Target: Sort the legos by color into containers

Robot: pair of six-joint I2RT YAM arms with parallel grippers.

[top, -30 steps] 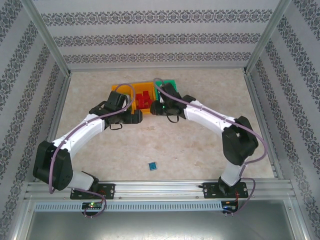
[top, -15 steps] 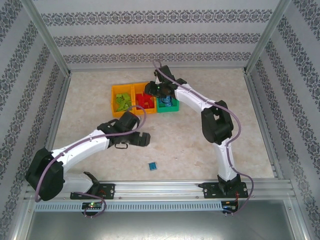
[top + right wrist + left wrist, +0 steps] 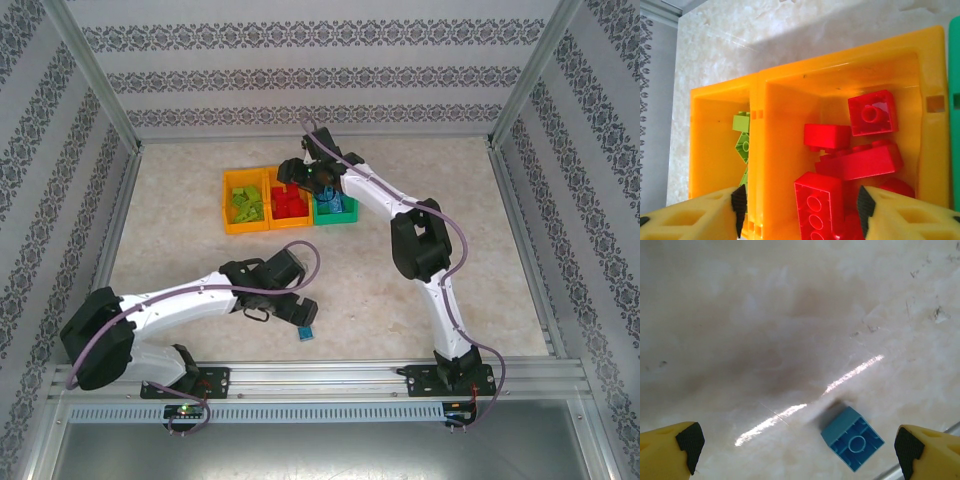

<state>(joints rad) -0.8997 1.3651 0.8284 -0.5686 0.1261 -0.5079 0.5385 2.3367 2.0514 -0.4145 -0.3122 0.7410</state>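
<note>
One blue lego point(image 3: 305, 332) point(image 3: 852, 437) lies underside up on the table near the front edge. My left gripper point(image 3: 300, 312) point(image 3: 799, 446) hovers open over it, the brick nearer the right-hand fingertip point(image 3: 905, 447) and touching neither. The containers stand in a row at the back: an orange bin point(image 3: 228, 205) point(image 3: 710, 150) with lime legos point(image 3: 742, 145), an orange bin point(image 3: 272, 185) point(image 3: 790, 95) with red legos point(image 3: 860, 162), and a green bin point(image 3: 335, 220) with blue legos point(image 3: 334, 205). My right gripper point(image 3: 292, 188) point(image 3: 800, 207) is open above the red bin. A red brick point(image 3: 820, 205) lies free between its fingers.
The metal rail point(image 3: 320, 375) with both arm bases runs just in front of the blue lego. Patterned walls point(image 3: 320, 80) close in the table on three sides. Bare tabletop point(image 3: 340, 275) spreads between the bins and the rail.
My left arm swung back from the bins to the blue lego near the front edge. My right arm reached out over the red bin and its jaws opened wider.
</note>
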